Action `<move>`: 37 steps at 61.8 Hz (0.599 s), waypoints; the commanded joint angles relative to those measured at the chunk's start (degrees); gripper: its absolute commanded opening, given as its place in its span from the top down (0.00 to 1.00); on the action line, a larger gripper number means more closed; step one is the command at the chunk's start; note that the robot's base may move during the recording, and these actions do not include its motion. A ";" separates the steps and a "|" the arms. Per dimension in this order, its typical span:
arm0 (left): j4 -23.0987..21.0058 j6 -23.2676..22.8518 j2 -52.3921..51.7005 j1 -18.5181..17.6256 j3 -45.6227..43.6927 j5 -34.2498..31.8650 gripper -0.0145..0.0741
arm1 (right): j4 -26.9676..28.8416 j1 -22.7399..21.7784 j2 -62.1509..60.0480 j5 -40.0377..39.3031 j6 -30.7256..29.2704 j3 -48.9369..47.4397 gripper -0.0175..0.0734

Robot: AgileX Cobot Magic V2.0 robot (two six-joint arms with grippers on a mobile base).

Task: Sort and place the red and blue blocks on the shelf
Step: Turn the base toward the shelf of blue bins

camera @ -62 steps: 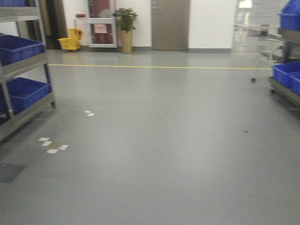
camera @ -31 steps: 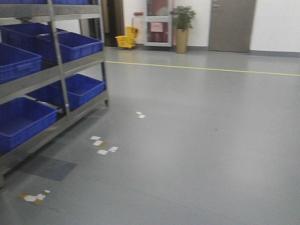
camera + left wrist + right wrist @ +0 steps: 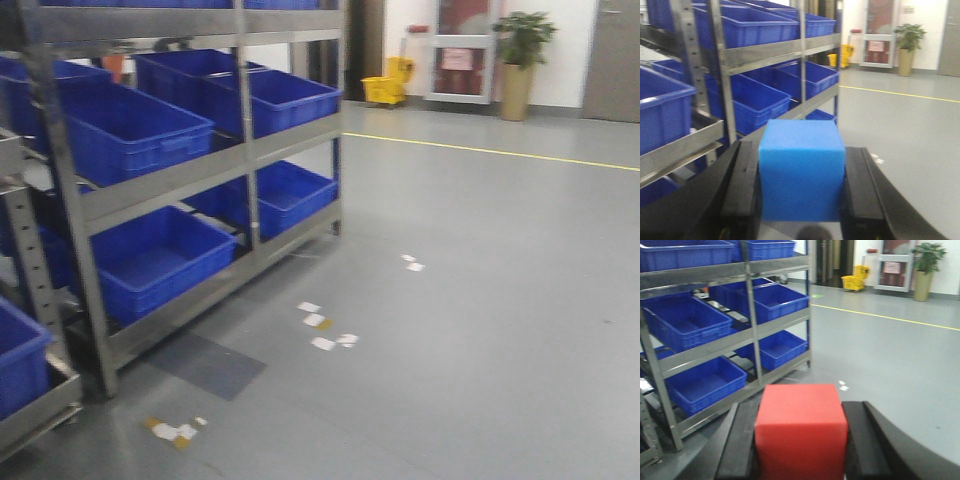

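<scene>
Your left tool (image 3: pixel 802 200) is clenched on the blue block (image 3: pixel 801 170), and your right tool (image 3: pixel 801 452) is clenched on the red block (image 3: pixel 800 430). Each cube sits between the two black pads (image 3: pixel 746 190), pressed on two opposite side faces, with its top face and front face free. The shelf (image 3: pixel 170 180) stands at the left of the scene, near to you at its left end and running far toward the doorway. Its tiers are filled with large blue bins (image 3: pixel 150 135). The grey floor (image 3: pixel 480 300) at the right is open, with some small tape marks (image 3: pixel 325 325) near the foot of the rack. Both blocks look stiff, plain and matte, and I judge them as light and not fragile, so a moderate pinch should be enough. The faces are flat and the grip seems centred, which is good. I think a weaker pinch could let a cube turn or slide out while the base rolls. If you must take one again, hold it on two parallel faces at the middle, not on the edges or corners. I cannot tell from these views which tier or bin belongs to which colour. For the placing, I would bring each cube low over its place before you let it go, because a light cube can bounce or roll.
</scene>
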 commanded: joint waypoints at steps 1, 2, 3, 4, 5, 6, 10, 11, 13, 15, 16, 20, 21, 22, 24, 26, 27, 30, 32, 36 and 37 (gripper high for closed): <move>-0.22 -0.36 0.97 0.03 -1.69 -4.83 0.70 | 0.05 -0.34 0.34 -4.94 -0.46 -1.48 0.75; -0.22 -0.36 0.97 0.03 -1.69 -4.83 0.70 | 0.05 -0.34 0.34 -4.94 -0.46 -1.48 0.75; -0.22 -0.36 0.97 0.03 -1.69 -4.83 0.70 | 0.05 -0.34 0.34 -4.94 -0.46 -1.48 0.75; -0.22 -0.36 0.97 0.03 -1.69 -4.83 0.70 | 0.05 -0.34 0.34 -4.94 -0.46 -1.48 0.75; -0.22 -0.36 0.97 0.03 -1.69 -4.83 0.70 | 0.05 -0.34 0.34 -4.94 -0.46 -1.48 0.75; -0.22 -0.36 0.97 0.03 -1.69 -4.83 0.70 | 0.05 -0.34 0.34 -4.94 -0.46 -1.48 0.75; -0.22 -0.36 0.97 0.03 -1.69 -4.83 0.70 | 0.05 -0.34 0.34 -4.94 -0.46 -1.48 0.75; -0.22 -0.36 0.97 0.03 -1.69 -4.83 0.70 | 0.05 -0.34 0.34 -4.94 -0.46 -1.48 0.75; -0.22 -0.36 0.97 0.03 -1.69 -4.83 0.70 | 0.05 -0.34 0.34 -4.94 -0.46 -1.48 0.75; -0.22 -0.36 0.97 0.03 -1.69 -4.83 0.70 | 0.05 -0.34 0.34 -4.94 -0.46 -1.48 0.75; -0.22 -0.36 0.97 0.03 -1.69 -4.83 0.70 | 0.05 -0.34 0.34 -4.94 -0.46 -1.48 0.75; -0.22 -0.36 0.97 0.03 -1.69 -4.83 0.70 | 0.05 -0.34 0.34 -4.94 -0.46 -1.48 0.75; -0.22 -0.36 0.97 0.03 -1.69 -4.83 0.70 | 0.05 -0.34 0.34 -4.94 -0.46 -1.48 0.75; -0.22 -0.36 0.97 0.03 -1.69 -4.83 0.70 | 0.05 -0.34 0.34 -4.94 -0.46 -1.48 0.75; -0.22 -0.36 0.97 0.03 -1.69 -4.83 0.70 | 0.05 -0.34 0.34 -4.94 -0.46 -1.48 0.75; -0.22 -0.36 0.97 0.03 -1.69 -4.83 0.70 | 0.05 -0.34 0.34 -4.94 -0.46 -1.48 0.75; -0.22 -0.36 0.97 0.03 -1.69 -4.83 0.70 | 0.05 -0.34 0.34 -4.94 -0.46 -1.48 0.75; -0.22 -0.36 0.97 0.03 -1.69 -4.83 0.70 | 0.05 -0.34 0.34 -4.94 -0.46 -1.48 0.75; -0.22 -0.36 0.97 0.03 -1.69 -4.83 0.70 | 0.05 -0.34 0.34 -4.94 -0.46 -1.48 0.75; -0.22 -0.36 0.97 0.03 -1.69 -4.83 0.70 | 0.05 -0.34 0.34 -4.94 -0.46 -1.48 0.75; -0.22 -0.36 0.97 0.03 -1.69 -4.83 0.70 | 0.05 -0.34 0.34 -4.94 -0.46 -1.48 0.75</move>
